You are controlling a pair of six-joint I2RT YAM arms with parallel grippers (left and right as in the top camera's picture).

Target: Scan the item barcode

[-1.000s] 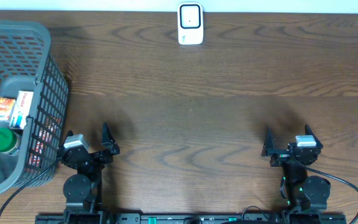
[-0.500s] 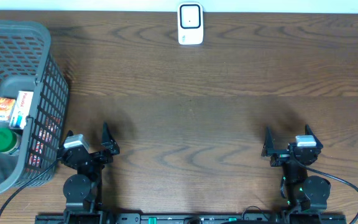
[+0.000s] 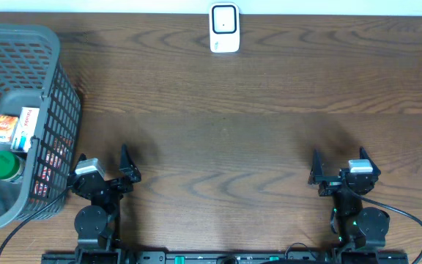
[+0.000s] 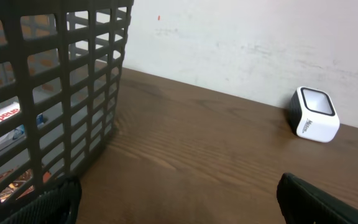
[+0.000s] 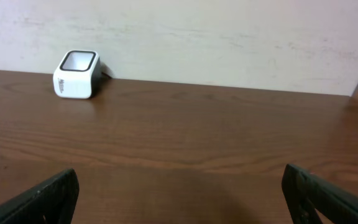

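A white barcode scanner (image 3: 224,28) stands at the table's far edge, also in the left wrist view (image 4: 314,114) and the right wrist view (image 5: 76,74). The items lie in a grey mesh basket (image 3: 63,125) at the left: a white-and-red box (image 3: 25,126), an orange pack (image 3: 4,127) and a green-lidded jar (image 3: 1,165). The box shows through the basket wall (image 4: 86,93) as white packaging (image 4: 2,118). My left gripper (image 3: 103,160) (image 4: 176,193) is open and empty beside the basket. My right gripper (image 3: 339,160) (image 5: 179,186) is open and empty at the front right.
Dark wooden table (image 3: 218,132) between the grippers and the scanner. A pale wall (image 5: 197,37) rises behind the table's far edge. A black cable (image 3: 405,213) loops by the right arm's base.
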